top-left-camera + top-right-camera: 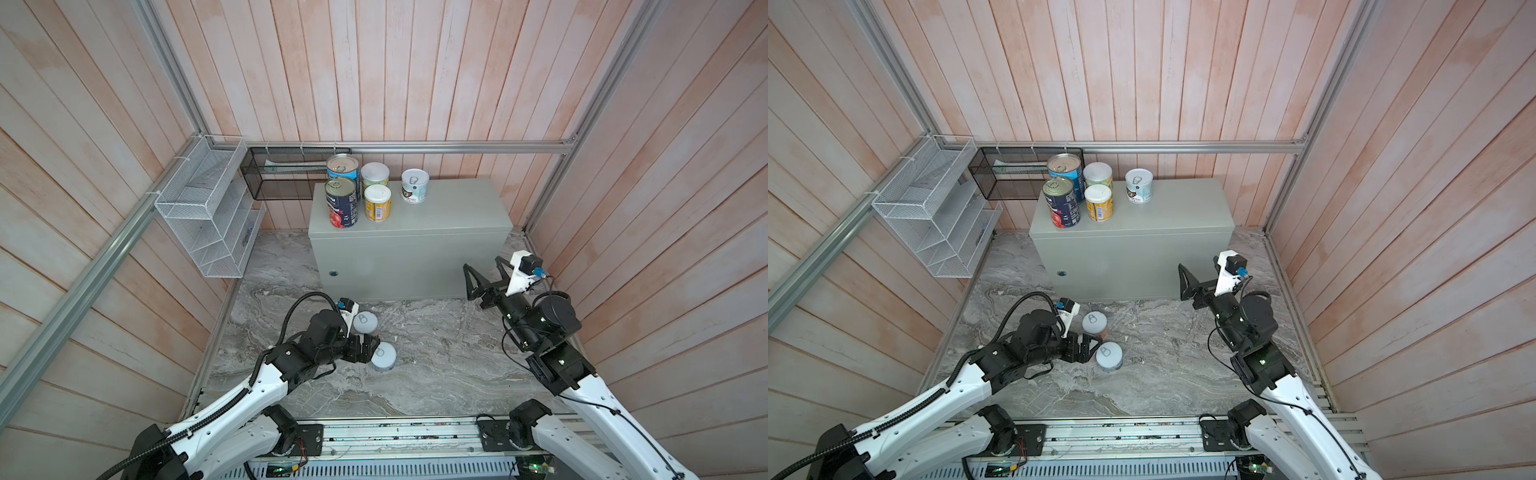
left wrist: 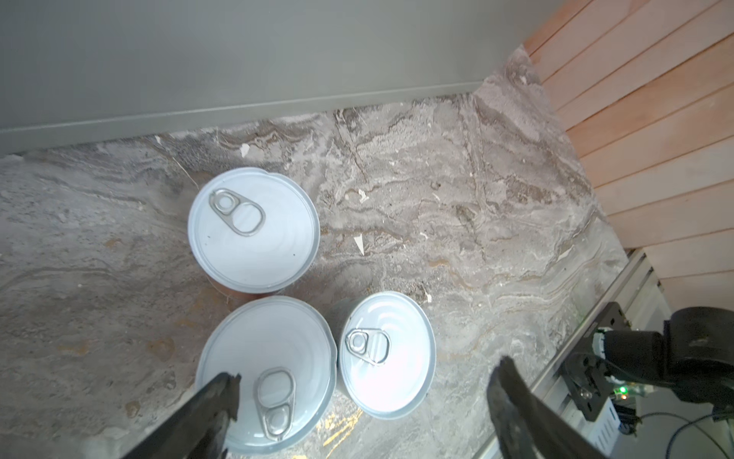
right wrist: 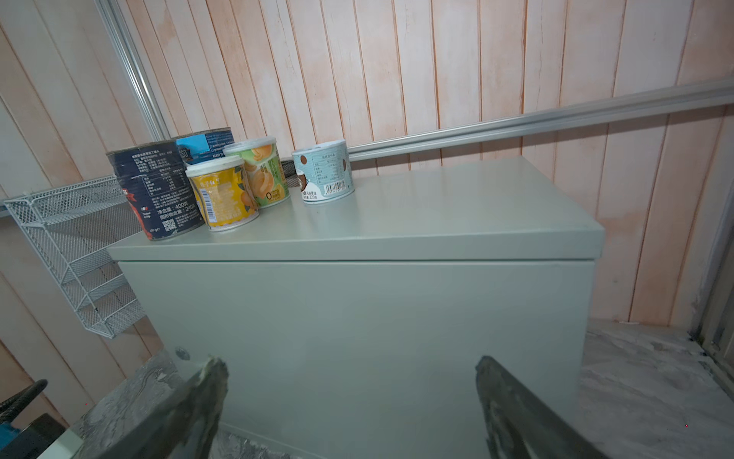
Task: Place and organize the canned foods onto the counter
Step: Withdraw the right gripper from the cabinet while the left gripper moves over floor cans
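mesh basket [image 1: 274,187] holds pale item [image 1: 282,165], unreadable. left gripper [image 2: 365,373], right gripper [image 3: 349,365] spread, empty. one short can [image 2: 264,357] hidden in both top views.

On the tall navy metal-topped cylindrical can [image 3: 157,186], white print reading "净含量:400克" and "240克" is seen beside a QR code. "220克" is printed under a barcode on the short pale blue-and-white pull-tab can [image 3: 323,173], set at about three o'clock from the navy can in both top views. The remaining label print cannot be read.

Grey marble surface [image 1: 436,365] bearing counter [image 1: 457,208] and three short pull-tab cans [image 2: 254,230], five cans [image 1: 377,203] upright on counter
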